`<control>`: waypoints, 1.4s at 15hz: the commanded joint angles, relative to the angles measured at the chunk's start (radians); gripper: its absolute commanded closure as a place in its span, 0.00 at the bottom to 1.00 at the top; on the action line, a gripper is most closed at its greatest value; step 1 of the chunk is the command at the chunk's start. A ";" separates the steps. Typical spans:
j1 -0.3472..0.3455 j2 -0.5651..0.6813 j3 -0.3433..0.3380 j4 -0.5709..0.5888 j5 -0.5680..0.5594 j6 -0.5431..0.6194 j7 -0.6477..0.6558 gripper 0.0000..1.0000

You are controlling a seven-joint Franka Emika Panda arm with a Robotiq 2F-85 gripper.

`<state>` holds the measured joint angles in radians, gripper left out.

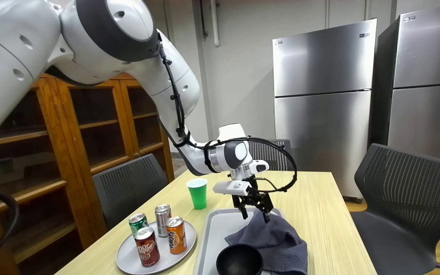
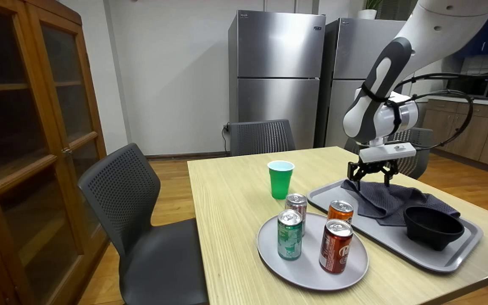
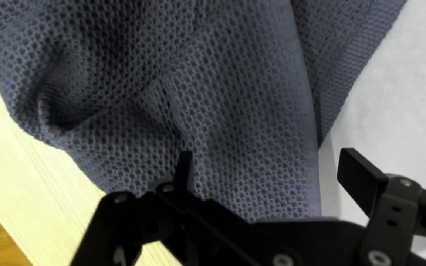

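Observation:
A dark blue-grey waffle cloth (image 1: 281,244) lies crumpled on a grey tray (image 1: 218,225); both also show in an exterior view, the cloth (image 2: 396,199) and the tray (image 2: 468,250). My gripper (image 1: 256,218) points down at the cloth's far end; it also shows in an exterior view (image 2: 372,186). In the wrist view the jaws (image 3: 266,159) are wide apart with nothing between them. One finger is over the cloth (image 3: 242,111), the other over bare tray (image 3: 390,111) beyond its hemmed edge. Whether the fingertips touch the cloth is unclear. A black bowl (image 1: 240,263) stands on the tray beside the cloth.
A round grey plate (image 2: 286,269) holds several cans, among them a Dr Pepper can (image 1: 147,248) and an orange can (image 1: 176,236). A green cup (image 1: 198,194) stands behind the plate. Chairs (image 1: 399,214) surround the wooden table. A glass-door cabinet (image 2: 36,148) stands nearby.

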<state>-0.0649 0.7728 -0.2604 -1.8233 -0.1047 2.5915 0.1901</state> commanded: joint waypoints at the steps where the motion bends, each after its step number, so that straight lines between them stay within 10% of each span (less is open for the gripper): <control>1: -0.004 0.042 0.003 0.052 0.014 -0.025 0.034 0.00; 21: -0.010 0.124 -0.066 0.123 0.020 -0.051 0.133 0.00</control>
<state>-0.0699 0.8833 -0.3194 -1.7347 -0.0973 2.5800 0.2992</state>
